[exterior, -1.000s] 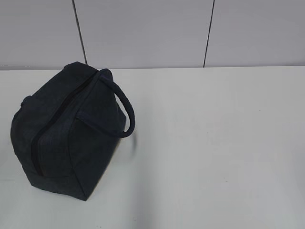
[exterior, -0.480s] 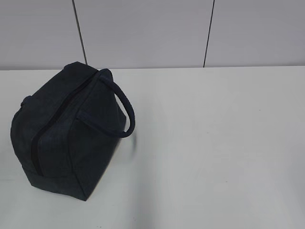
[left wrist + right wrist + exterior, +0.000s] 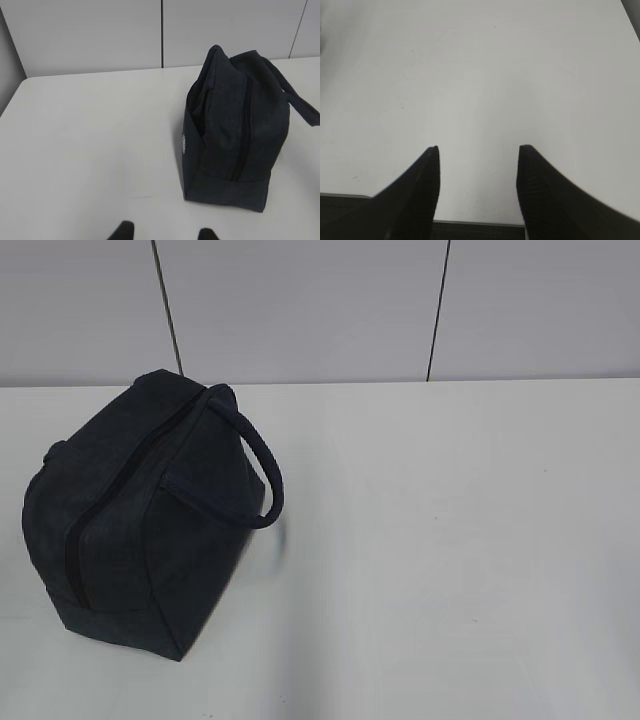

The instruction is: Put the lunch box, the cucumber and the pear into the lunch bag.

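Even, cool, diffuse light fills all three views, and the white table (image 3: 450, 540) looks bright but not glaring. The lunch bag (image 3: 140, 530) is so dark that its fabric detail is nearly lost; it casts only a faint, soft shadow. In the right wrist view, the right gripper (image 3: 479, 150) looks blurred, close to the lens.

White tabletop (image 3: 450, 540) seen bearing one item: dark navy lunch bag (image 3: 140, 520), zipped shut, stood upright at left side.
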